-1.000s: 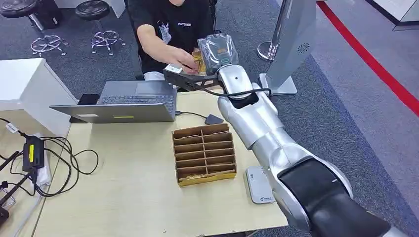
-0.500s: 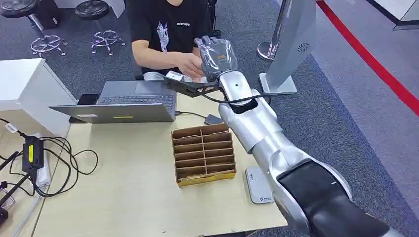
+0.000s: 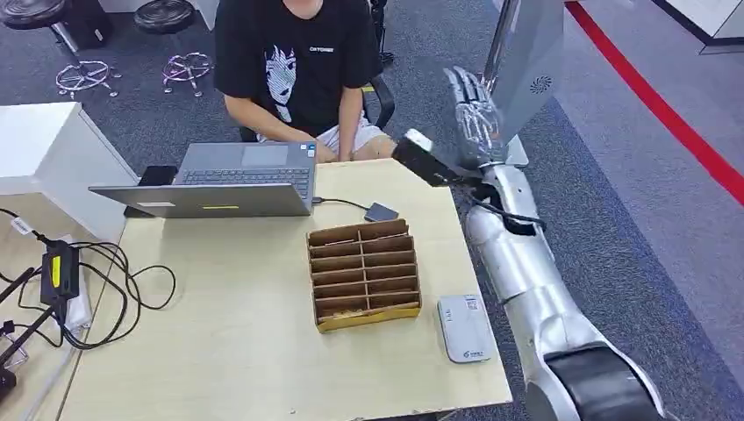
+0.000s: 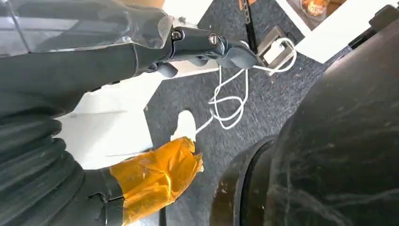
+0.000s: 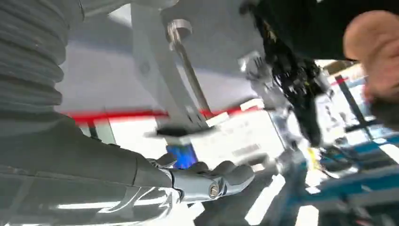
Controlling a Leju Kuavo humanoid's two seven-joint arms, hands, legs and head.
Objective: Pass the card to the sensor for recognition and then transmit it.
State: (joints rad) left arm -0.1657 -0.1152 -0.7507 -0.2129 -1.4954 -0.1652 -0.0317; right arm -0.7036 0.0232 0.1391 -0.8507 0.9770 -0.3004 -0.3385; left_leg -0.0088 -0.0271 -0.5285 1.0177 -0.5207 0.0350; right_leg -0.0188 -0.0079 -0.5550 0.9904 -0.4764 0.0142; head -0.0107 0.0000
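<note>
From the head: right hand [image 3: 474, 110] held up beyond the far right corner of the table [image 3: 219, 351], fingers spread and upright, holding nothing, just in front of a grey standing panel [image 3: 526, 70]. Whereabouts of the card not to be told for certain; possibly the gold strip in the nearest slot of the cardboard divider box [image 3: 362, 274] at mid-table. Judged light, thin, stiff and slick, so best pinched by one short edge between thumb and finger, face left free for the flat grey-white sensor [image 3: 464, 327] lying just right of the box. Likely to slip from a loose pinch or jam against the cardboard walls if drawn out tilted. Pale wood tabletop, smooth and matt; open laptop [image 3: 211, 180] at the far edge, seated person [image 3: 294, 61] in a black shirt behind it, tangle of black cables [image 3: 88, 289] at the left. Grey carpet with a red stripe [image 3: 649, 96], stools [image 3: 184, 44] at the back. From the left wrist: left hand [image 4: 141, 56] hanging over dark carpet and a white cord [image 4: 226, 101], fingers stretched out, thumb bound in orange tape and well apart, holding nothing. From the right wrist: blurred, grey fingers [image 5: 221, 181] extended and holding nothing.
</note>
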